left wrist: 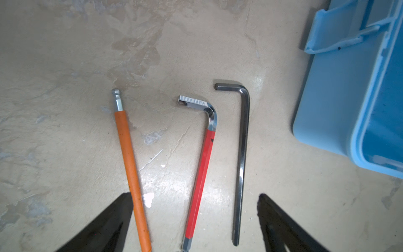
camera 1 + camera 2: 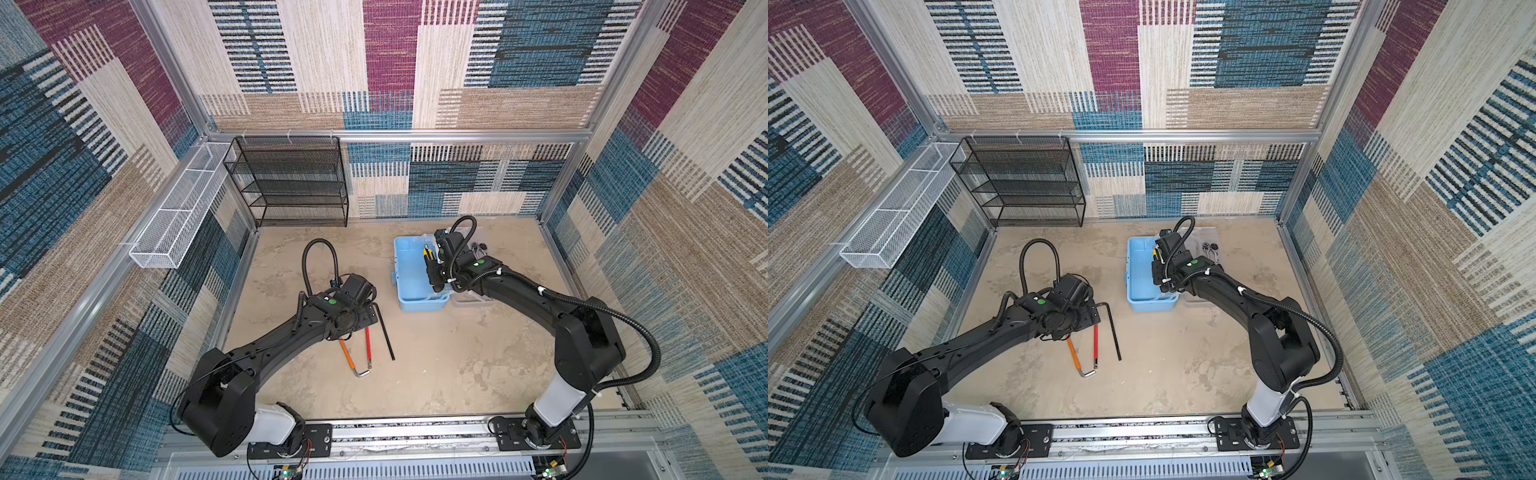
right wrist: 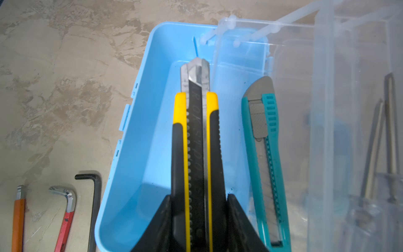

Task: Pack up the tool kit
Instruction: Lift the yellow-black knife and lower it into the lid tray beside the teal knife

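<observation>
The light blue toolbox [image 2: 409, 276] [image 3: 139, 152] stands open at mid-right of the floor. My right gripper [image 3: 199, 196] hangs over its inside, shut on a yellow and black utility knife [image 3: 196, 135] [image 2: 427, 252] that points along the box. A teal utility knife [image 3: 267, 163] lies in the box beside it, by the clear tray [image 3: 239, 56]. On the floor left of the box lie three hex keys: orange [image 1: 127, 161], red [image 1: 202, 165] and black [image 1: 242, 152]. My left gripper [image 1: 195, 194] hovers open just above them, its fingers astride the red and black keys.
The clear lid [image 3: 331, 109] lies open on the box's right side with metal tools behind it. A black wire-mesh rack [image 2: 291, 183] stands at the back left, and a long white mesh basket [image 2: 178, 212] hangs on the left wall. Aluminium frame rails edge the floor.
</observation>
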`<state>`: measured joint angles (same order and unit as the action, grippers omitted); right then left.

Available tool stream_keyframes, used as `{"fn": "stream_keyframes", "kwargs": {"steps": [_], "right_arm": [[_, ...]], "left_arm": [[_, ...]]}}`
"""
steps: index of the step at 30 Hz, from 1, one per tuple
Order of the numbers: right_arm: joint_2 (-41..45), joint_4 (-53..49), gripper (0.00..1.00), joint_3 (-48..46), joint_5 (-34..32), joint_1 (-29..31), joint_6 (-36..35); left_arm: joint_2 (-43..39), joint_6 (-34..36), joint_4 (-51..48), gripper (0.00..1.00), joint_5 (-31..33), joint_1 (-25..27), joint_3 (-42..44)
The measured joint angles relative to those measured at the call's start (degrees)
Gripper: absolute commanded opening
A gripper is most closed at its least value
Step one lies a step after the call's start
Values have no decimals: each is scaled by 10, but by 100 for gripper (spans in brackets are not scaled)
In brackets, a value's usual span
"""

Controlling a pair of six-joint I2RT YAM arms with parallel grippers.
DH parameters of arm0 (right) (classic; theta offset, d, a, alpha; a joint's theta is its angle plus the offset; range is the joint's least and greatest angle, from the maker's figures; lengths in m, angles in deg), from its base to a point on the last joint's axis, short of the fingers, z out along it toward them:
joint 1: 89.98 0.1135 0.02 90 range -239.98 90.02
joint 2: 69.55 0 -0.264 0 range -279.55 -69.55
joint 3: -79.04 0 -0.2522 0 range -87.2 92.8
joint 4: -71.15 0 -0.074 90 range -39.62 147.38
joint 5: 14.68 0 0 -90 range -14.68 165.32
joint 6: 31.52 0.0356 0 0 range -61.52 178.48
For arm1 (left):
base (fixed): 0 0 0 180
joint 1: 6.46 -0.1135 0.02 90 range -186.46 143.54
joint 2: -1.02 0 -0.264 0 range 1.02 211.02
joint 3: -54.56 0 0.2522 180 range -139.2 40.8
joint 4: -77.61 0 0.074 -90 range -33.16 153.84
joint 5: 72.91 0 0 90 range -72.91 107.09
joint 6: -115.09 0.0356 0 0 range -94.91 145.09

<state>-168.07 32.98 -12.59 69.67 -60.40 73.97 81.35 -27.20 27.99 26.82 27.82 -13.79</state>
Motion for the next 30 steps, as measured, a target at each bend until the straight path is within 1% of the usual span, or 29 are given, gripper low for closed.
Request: {"fn": "stream_keyframes", "kwargs": {"steps": [4,9,11,13,19,21,27,30], "right_arm": [[-31,-2,18,23,2,-15,-2],[-48,-9,23,29,2,-23,-2],[-52,-11,26,29,3,-24,-2],[-54,-15,32,29,5,-26,-1],[-54,-21,61,29,2,-26,8],[-52,-26,64,33,-8,-26,8],[-32,-26,70,48,1,-26,12],[-16,-24,75,48,12,-26,12]], "left_arm": [[12,3,-1,92,-10,0,-7],[28,14,-14,92,-11,0,-24],[35,17,-20,93,-11,0,-33],[41,23,-23,93,-11,0,-44],[54,31,-26,92,-11,0,-58],[57,31,-28,91,-11,0,-59],[63,31,-34,83,-12,0,-53],[68,31,-39,82,-19,0,-46]]}}
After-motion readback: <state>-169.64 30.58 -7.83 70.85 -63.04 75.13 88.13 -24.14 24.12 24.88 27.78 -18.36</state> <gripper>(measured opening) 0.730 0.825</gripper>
